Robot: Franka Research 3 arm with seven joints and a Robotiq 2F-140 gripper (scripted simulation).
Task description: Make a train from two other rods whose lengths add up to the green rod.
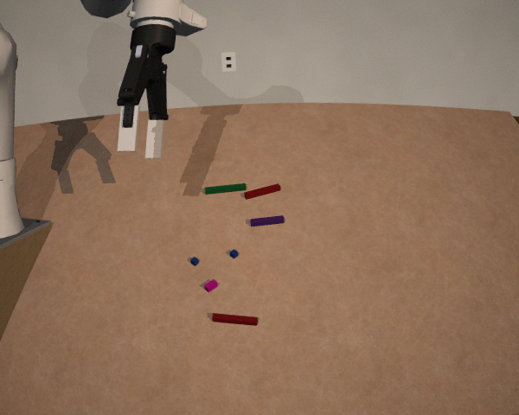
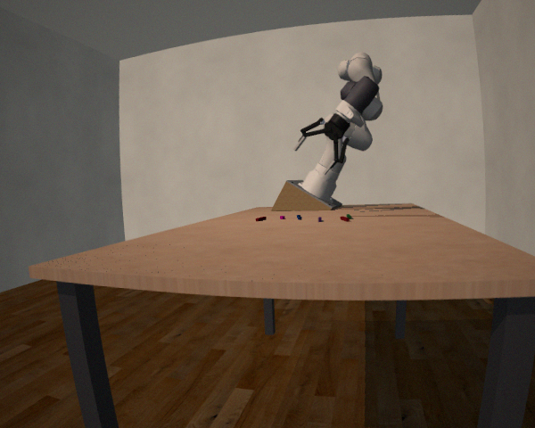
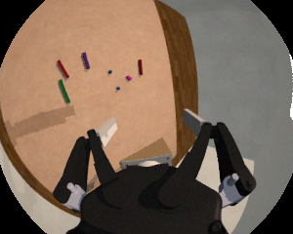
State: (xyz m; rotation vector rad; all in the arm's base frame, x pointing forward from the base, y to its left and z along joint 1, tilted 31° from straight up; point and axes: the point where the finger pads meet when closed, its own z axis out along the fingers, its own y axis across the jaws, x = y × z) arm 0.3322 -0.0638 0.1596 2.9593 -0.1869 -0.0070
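Upper left of the top frame: black two-fingered gripper with pale pads released, spread wide, grasping nothing, raised above the wooden table. Centre-left, going right: blue cube, long green rod, magenta block, second blue cube, lower dark-red rod. Upper dark-red rod lies near green's right end, purple rod below it.

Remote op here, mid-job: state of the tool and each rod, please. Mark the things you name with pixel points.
tool (image 1: 139, 154) (image 2: 311, 160) (image 3: 148, 119): open, raised
green rod (image 1: 225, 188) (image 3: 64, 91): flat, unjoined
purple rod (image 1: 267, 220) (image 3: 86, 60): flat, unjoined
two red rods (image 1: 262, 191) (image 1: 234, 319) (image 3: 62, 69) (image 3: 141, 67): flat, unjoined
magenta rod (image 1: 211, 285) (image 3: 129, 78): unjoined
two blue rods (image 1: 195, 261) (image 1: 233, 253) (image 3: 118, 89) (image 3: 109, 72): unjoined
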